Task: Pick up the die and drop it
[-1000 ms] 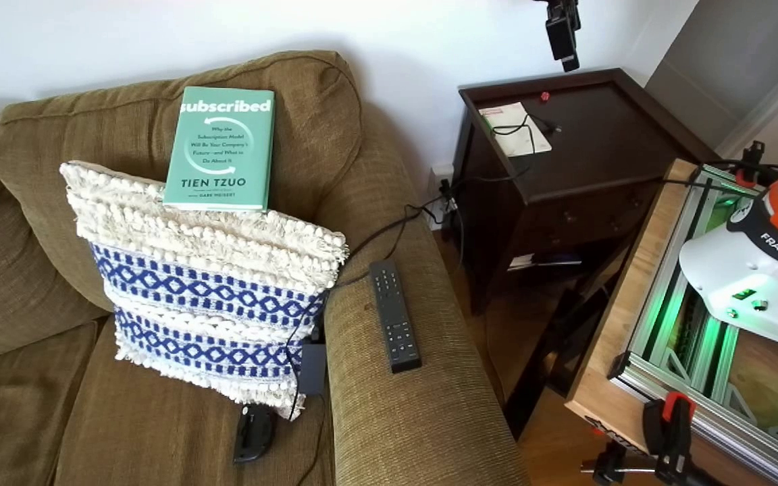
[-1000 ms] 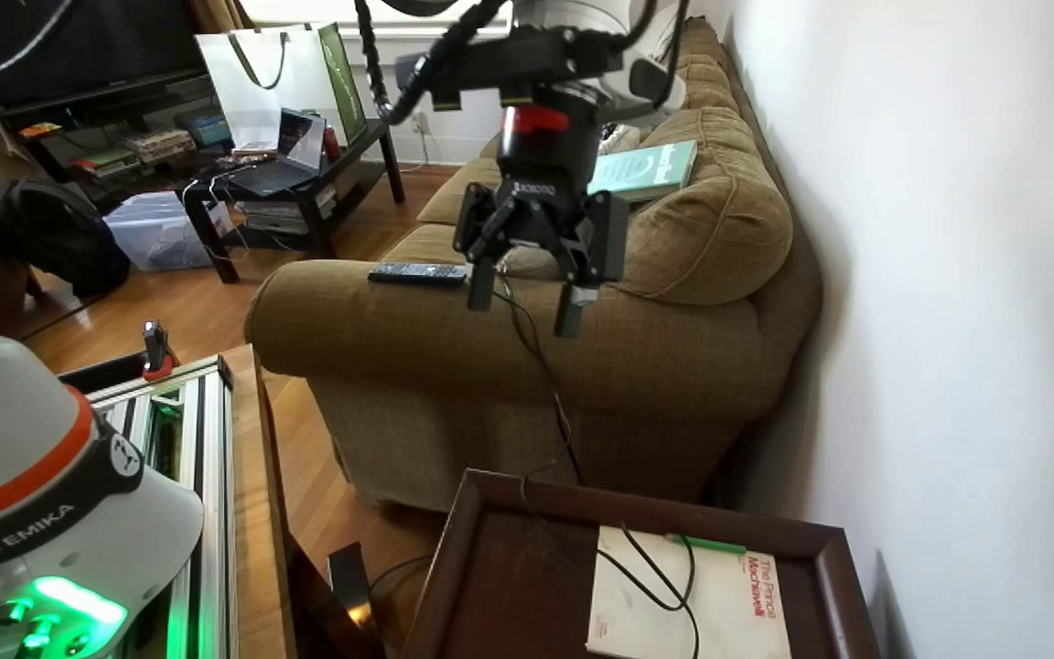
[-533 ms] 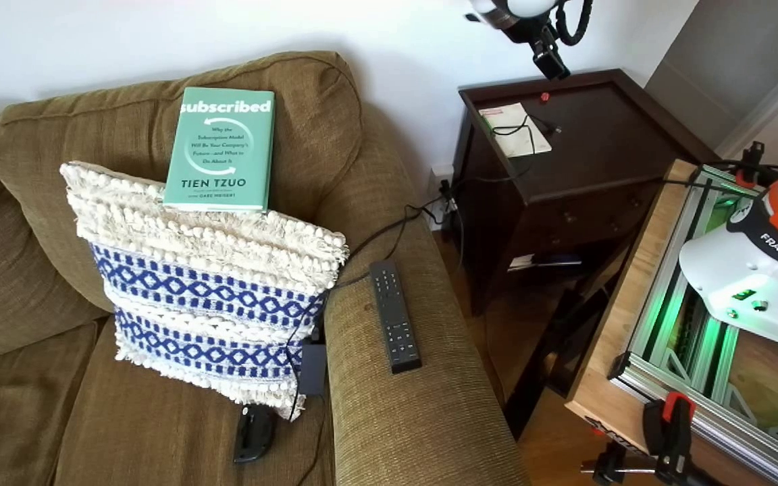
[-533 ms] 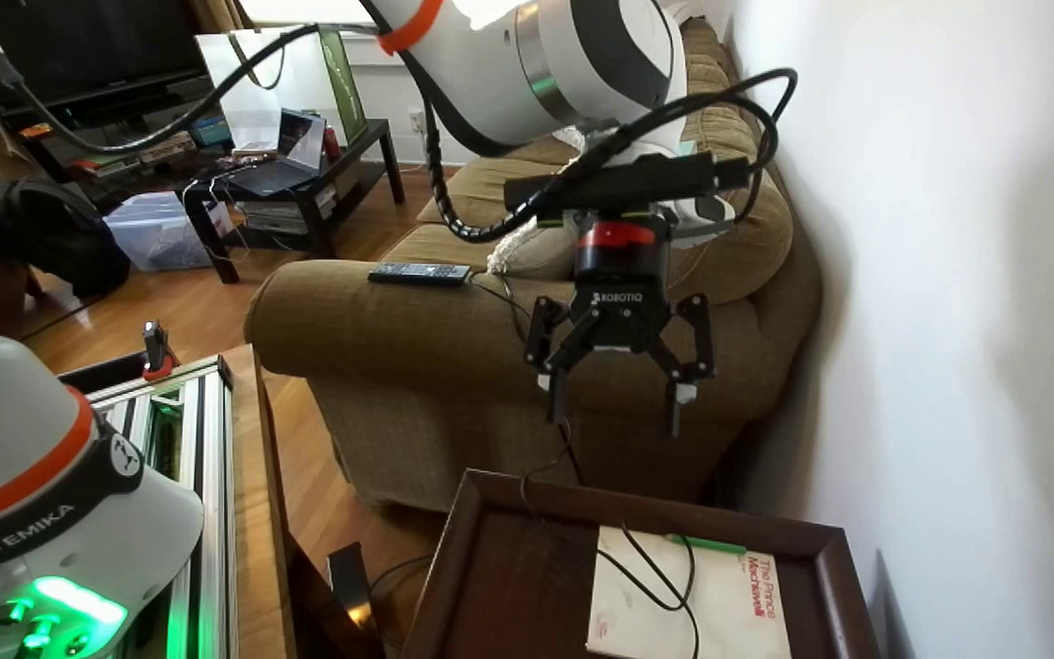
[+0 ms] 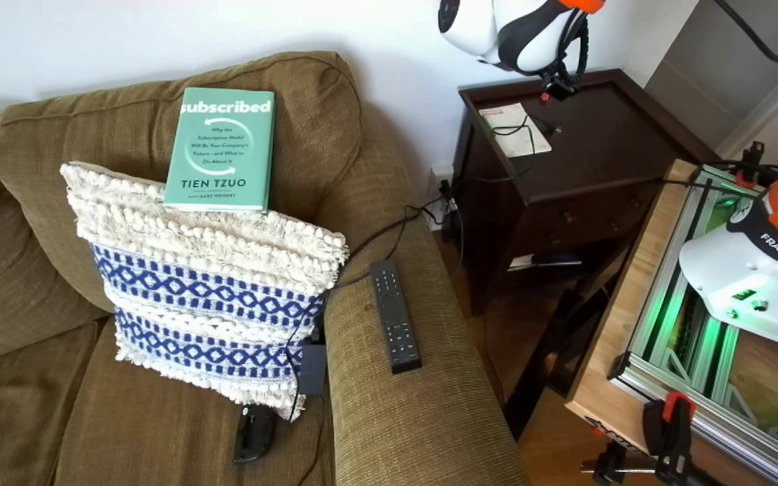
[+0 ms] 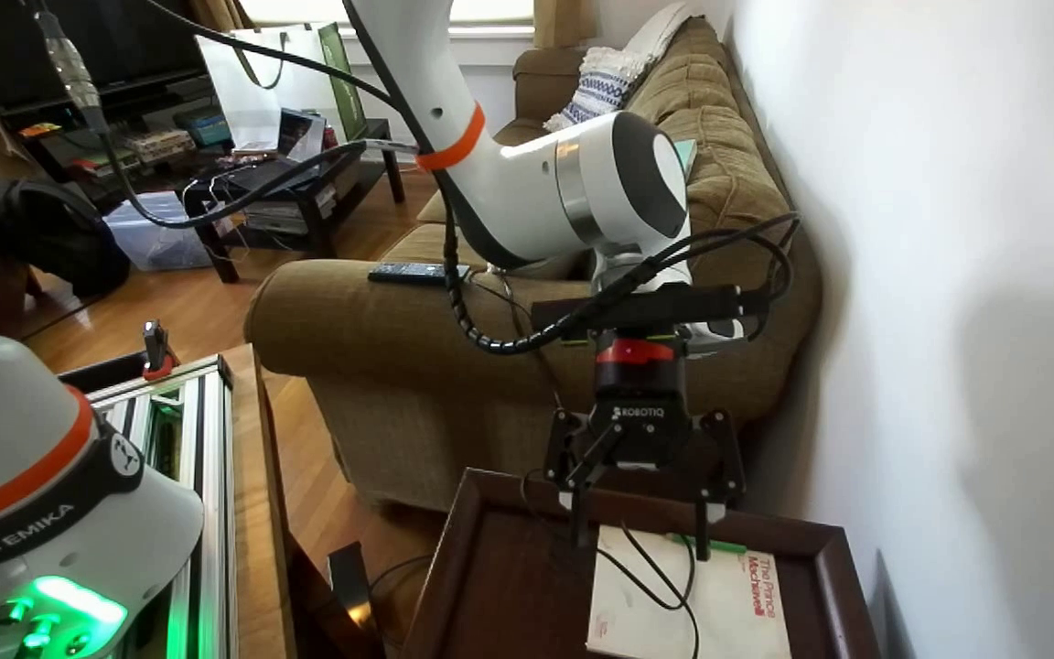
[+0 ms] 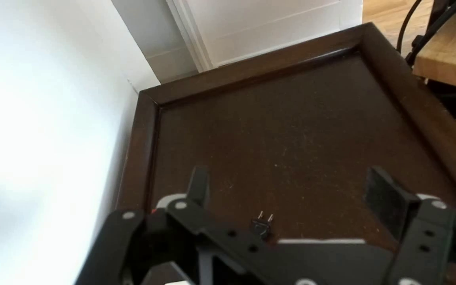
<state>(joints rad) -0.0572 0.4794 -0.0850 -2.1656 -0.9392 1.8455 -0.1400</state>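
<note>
The die (image 5: 545, 98) is small and red and lies on the dark wooden nightstand (image 5: 622, 128), just below the gripper in an exterior view. In the wrist view only a sliver of red (image 7: 153, 211) shows behind the left finger; it looks like the die, mostly hidden. The die is out of view in the exterior view from behind the nightstand. My gripper (image 6: 639, 542) is open and empty, tilted far from straight down above the nightstand. In the wrist view the gripper (image 7: 287, 180) has its jaws wide apart with nightstand top and a small black plug seen between them.
A pale book (image 6: 687, 595) with a black cable and a green pen (image 6: 719, 545) lies on the nightstand. A black plug (image 7: 260, 227) lies under the gripper. The nightstand has a raised rim (image 7: 251, 67). The wall (image 6: 948, 320) and sofa (image 6: 399, 366) stand close by.
The arm has come down and across above the nightstand. The gripper has stayed open. The die has not moved.
</note>
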